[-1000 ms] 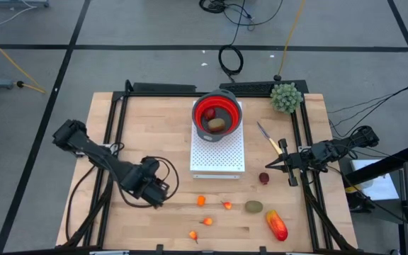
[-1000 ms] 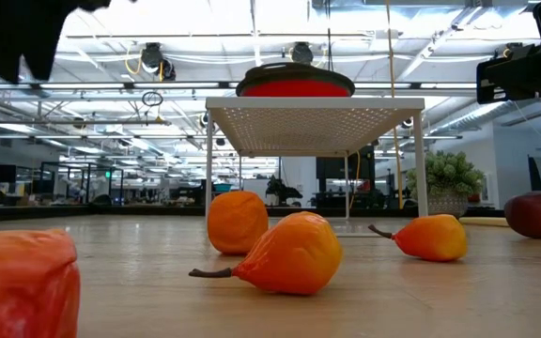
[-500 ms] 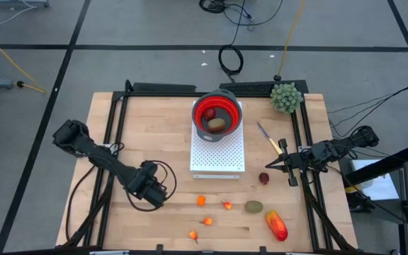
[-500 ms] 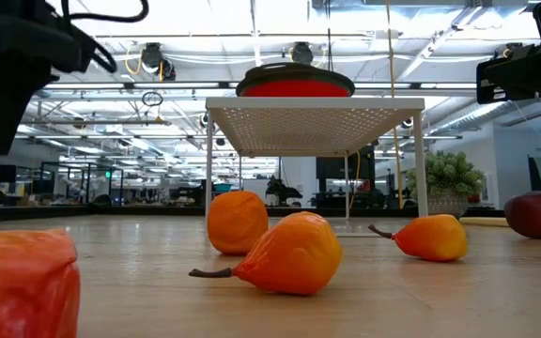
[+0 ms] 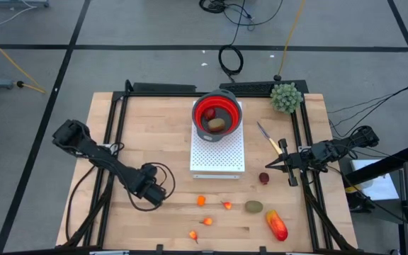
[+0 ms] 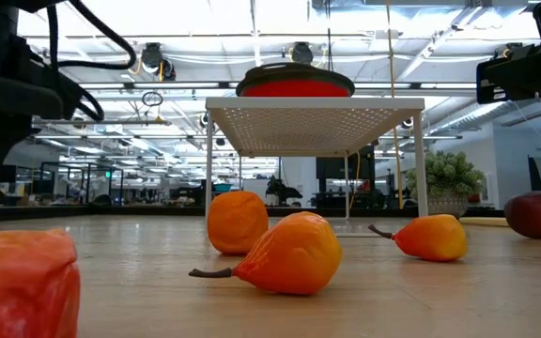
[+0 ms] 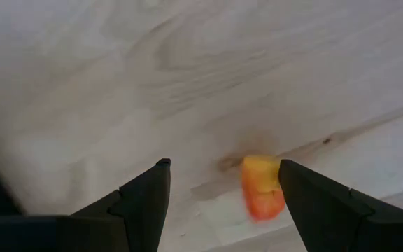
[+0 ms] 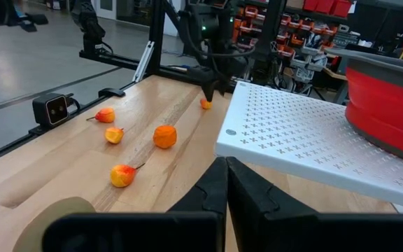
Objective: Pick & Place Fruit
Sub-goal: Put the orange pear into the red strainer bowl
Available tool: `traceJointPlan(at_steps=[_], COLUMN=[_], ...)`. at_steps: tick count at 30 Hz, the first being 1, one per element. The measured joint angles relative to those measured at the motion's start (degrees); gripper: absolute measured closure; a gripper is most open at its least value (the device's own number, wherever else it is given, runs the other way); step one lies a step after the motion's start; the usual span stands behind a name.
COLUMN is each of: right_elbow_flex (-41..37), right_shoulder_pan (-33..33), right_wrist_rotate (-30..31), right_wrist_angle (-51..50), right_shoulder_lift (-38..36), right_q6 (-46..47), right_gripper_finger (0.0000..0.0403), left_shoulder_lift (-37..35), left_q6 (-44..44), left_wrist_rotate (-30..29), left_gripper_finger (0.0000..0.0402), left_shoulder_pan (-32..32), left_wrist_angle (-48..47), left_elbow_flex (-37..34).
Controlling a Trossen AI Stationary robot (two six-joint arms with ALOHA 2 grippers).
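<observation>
My left gripper (image 5: pixel 154 194) points down at the table's near left, open. Its fingers (image 7: pixel 145 203) stand on either side of a small orange-yellow fruit (image 7: pixel 261 185) on the wood, without touching it. In the right wrist view the same fruit (image 8: pixel 206 104) lies under that gripper. More fruit lies near the front: small orange pieces (image 5: pixel 201 200) (image 5: pixel 227 205) (image 5: pixel 206 221), a brown-green oval (image 5: pixel 253 207), a red-orange oblong (image 5: pixel 276 224) and a dark-red ball (image 5: pixel 263 178). My right gripper (image 8: pixel 226 187) waits shut at the table's right edge (image 5: pixel 289 170).
A red bowl (image 5: pixel 217 113) holding some fruit sits on a white perforated stand (image 5: pixel 218 152) at the table's middle back. A green spiky plant (image 5: pixel 286 97) and a yellow-handled knife (image 5: pixel 269 139) are at the back right. Bare wood lies left of the stand.
My left gripper has come down toward the table over the small fruit and drifted slightly toward the left. It has stayed open. The fruit has not moved.
</observation>
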Motion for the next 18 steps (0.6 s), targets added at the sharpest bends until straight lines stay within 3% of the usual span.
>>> traceJointPlan(at_steps=[7,18], right_elbow_flex=[0.00,0.01], right_shoulder_pan=[-0.01,-0.01], right_wrist_rotate=[0.02,0.02], right_wrist_angle=[0.02,0.02], right_shoulder_lift=[0.00,-0.02], right_q6=[-0.02,-0.02], right_gripper_finger=[0.0403,0.0403], left_shoulder_lift=[0.10,-1.03], left_q6=[0.05,0.01], left_wrist_rotate=[0.81,3.54], left_gripper_finger=[0.0133,0.0133], left_shoulder_pan=[0.22,0.27], left_wrist_angle=[5.45,5.31], left_elbow_flex=[-3.29,-3.53])
